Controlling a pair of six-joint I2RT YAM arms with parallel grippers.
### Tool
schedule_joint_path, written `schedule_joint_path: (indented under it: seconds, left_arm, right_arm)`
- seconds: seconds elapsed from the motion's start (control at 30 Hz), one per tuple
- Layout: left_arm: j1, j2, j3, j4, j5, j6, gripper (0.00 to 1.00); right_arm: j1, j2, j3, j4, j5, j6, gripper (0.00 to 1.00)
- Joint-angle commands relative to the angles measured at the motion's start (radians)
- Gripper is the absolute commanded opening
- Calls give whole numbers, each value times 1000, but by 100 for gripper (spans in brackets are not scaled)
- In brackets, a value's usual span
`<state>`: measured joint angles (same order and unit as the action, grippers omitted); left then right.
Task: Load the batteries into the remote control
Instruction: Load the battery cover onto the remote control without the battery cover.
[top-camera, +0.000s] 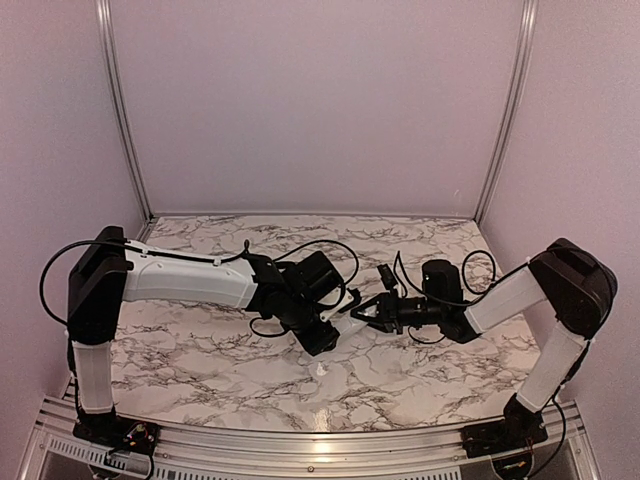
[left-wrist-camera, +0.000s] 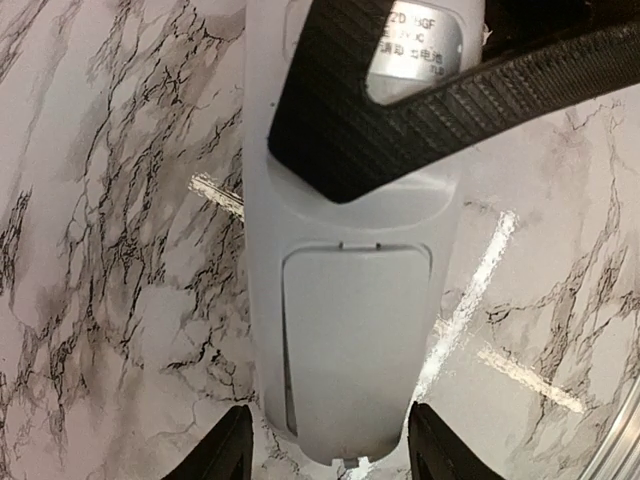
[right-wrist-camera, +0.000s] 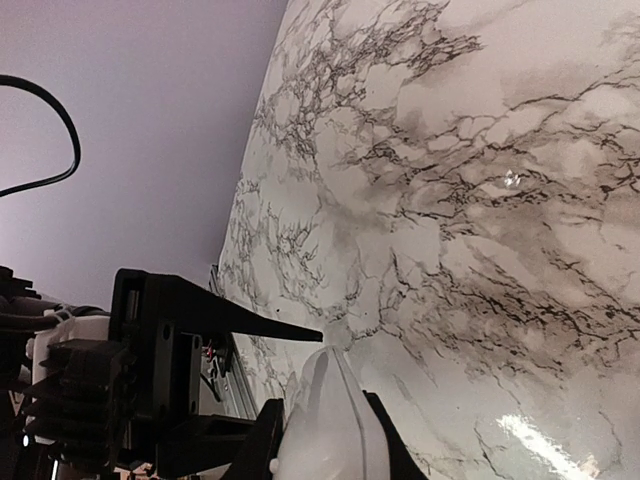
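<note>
Desk: marble-patterned top (top-camera: 200, 350), with both arms reaching in over its middle.
Left arm: white and black (top-camera: 190, 280), stretched from the left towards the centre.
Right arm: (top-camera: 510, 295) bent in from the right to meet it, nose to nose.
Remote control: slim white body (left-wrist-camera: 350, 330), held off the desk between the two arms with its back to the left wrist camera.
Right end effector: (top-camera: 375, 313) clamped tight across the remote control's upper half, its black textured jaws lying over the casing.
Left end effector: (left-wrist-camera: 337, 450) partly parted, one tip on each side of the remote control's lower end, with a sliver of gap on each side; it grips nothing.
Battery hatch: grey panel (left-wrist-camera: 350, 340) sitting askew on the lower back, its lower end lifted.
Label: silver sticker (left-wrist-camera: 415, 45), partly behind the right jaws.
</note>
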<state>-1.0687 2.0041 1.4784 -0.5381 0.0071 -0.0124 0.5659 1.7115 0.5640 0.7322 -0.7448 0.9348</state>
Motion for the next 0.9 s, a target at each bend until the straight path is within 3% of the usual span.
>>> schedule_joint_path:
  seconds: [0.0,0.27,0.47,0.87]
  left_arm:
    - [6,-27,10,-46,-40,30,58]
    - [6,-100,-5,-14,-12,60,66]
    - [8,-191,-80,52,130,87,73]
    - [64,-191,-80,48,95,63,64]
  right_arm:
    - [-6,2,-2,90,-67,27,0]
    - [-15,5,-17,86,-72,24,0]
    - [-20,0,-16,81,-80,20,0]
    - [-12,-3,-19,141,-137,49,0]
